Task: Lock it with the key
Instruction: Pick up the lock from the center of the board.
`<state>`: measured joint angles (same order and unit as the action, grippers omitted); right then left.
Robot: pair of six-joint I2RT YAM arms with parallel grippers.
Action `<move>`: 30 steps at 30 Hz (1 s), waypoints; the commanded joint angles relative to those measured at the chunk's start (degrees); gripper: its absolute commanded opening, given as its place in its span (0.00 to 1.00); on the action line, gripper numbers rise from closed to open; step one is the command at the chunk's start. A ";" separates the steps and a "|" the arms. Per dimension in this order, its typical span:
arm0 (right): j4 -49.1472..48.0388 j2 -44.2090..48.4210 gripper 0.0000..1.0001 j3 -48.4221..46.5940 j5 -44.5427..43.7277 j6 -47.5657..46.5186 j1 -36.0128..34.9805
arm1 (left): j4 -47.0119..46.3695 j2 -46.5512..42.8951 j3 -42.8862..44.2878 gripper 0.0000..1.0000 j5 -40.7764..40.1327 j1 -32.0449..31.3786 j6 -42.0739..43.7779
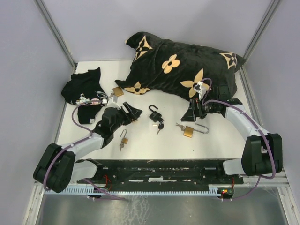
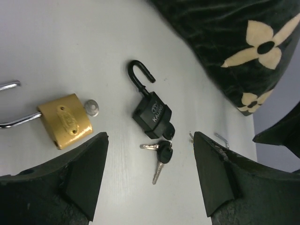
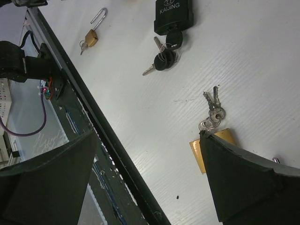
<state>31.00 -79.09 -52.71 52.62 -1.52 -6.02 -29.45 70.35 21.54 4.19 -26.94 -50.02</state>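
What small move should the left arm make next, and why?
Probably lower the left gripper over the black padlock and close on its body. The shackle stands open, a key seems to sit in the lock, and the open gripper hovers just short of it.

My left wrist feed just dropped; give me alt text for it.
A black padlock with its shackle open lies on the white table, keys at its base, just beyond the open left pincer. A brass padlock with an open steel shackle lies to its left; a black cushion with beige flowers fills the upper right.
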 commanded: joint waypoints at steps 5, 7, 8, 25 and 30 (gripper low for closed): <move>-0.85 1.63 0.98 -2.60 -0.57 -0.11 -0.83 | 23.30 -6.62 6.48 0.69 -12.60 2.40 13.22; -0.86 1.56 0.98 -2.65 -0.59 -0.14 -1.08 | 27.29 -6.25 8.69 0.65 -16.45 2.36 15.41; -0.80 1.48 0.98 -2.73 -0.59 -0.15 -1.19 | 29.17 -5.70 9.89 0.64 -17.57 2.33 16.27; -0.42 2.13 0.98 -2.76 -0.91 -0.24 -1.45 | 43.40 10.80 26.80 0.68 -25.74 -4.51 17.62; -0.29 2.40 0.99 -2.89 -0.59 -0.15 -1.49 | 44.40 14.95 29.49 0.68 -25.96 -6.63 17.04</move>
<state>31.09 -78.70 -53.15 51.77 -1.52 -7.14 13.56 82.70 47.64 -19.25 -32.25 -34.65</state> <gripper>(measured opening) 0.987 0.681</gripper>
